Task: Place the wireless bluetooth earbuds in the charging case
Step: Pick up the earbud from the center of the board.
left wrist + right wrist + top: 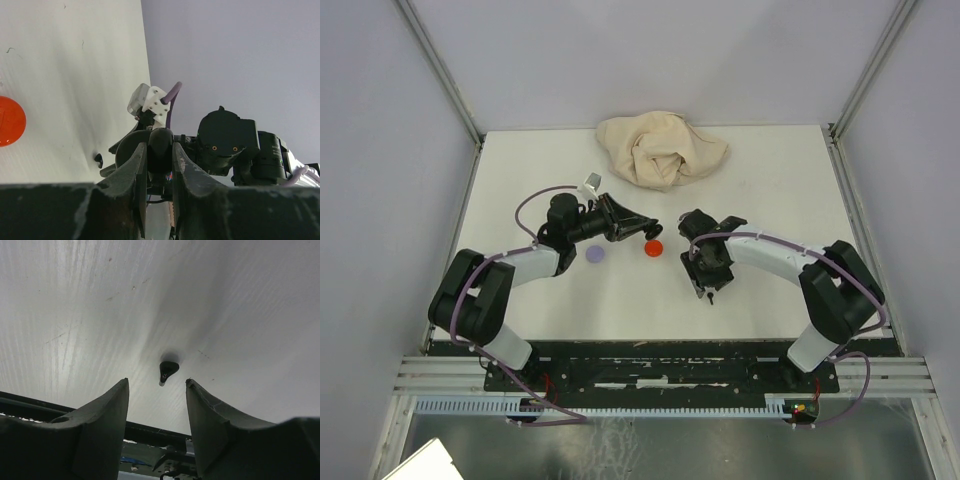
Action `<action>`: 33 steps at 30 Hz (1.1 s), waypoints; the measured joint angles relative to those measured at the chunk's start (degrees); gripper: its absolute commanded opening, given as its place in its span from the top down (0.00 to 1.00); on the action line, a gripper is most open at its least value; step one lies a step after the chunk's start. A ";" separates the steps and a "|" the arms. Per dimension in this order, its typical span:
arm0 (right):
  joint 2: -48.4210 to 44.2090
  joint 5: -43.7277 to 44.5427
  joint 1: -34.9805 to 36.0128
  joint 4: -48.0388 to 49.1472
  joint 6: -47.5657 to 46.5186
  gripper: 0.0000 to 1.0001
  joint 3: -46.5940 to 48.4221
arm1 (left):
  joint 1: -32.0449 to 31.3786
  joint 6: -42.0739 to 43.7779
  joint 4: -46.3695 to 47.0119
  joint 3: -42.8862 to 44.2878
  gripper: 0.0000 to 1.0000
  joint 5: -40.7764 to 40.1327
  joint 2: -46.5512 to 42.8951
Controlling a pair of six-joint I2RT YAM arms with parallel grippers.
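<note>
My left gripper (653, 231) is shut on a black rounded thing (161, 149), which looks like a charging case held on edge. It hovers well above a red disc (653, 247) (7, 121). A lavender disc (595, 254) lies under the left arm. One tiny black earbud (167, 371) (711, 298) lies on the white table. My right gripper (704, 284) (156, 382) points down at the earbud, open, with the earbud just ahead of the gap and touching neither finger. The same earbud (99, 160) shows small in the left wrist view.
A crumpled beige cloth (660, 148) lies at the back of the table. The right arm's wrist (227, 142) fills the space beyond the left fingers. The dark base rail (660, 365) runs along the near edge, close to the earbud.
</note>
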 measured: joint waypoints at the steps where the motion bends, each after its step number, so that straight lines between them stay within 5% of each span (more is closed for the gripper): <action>1: 0.44 -0.20 0.00 0.13 -0.02 0.44 0.00 | 0.00 0.07 -0.02 0.00 0.97 0.07 -0.09; 33: 4.87 -1.49 -1.73 2.56 -1.53 0.54 -1.14 | 0.00 0.66 -1.16 -0.31 0.97 0.37 -0.68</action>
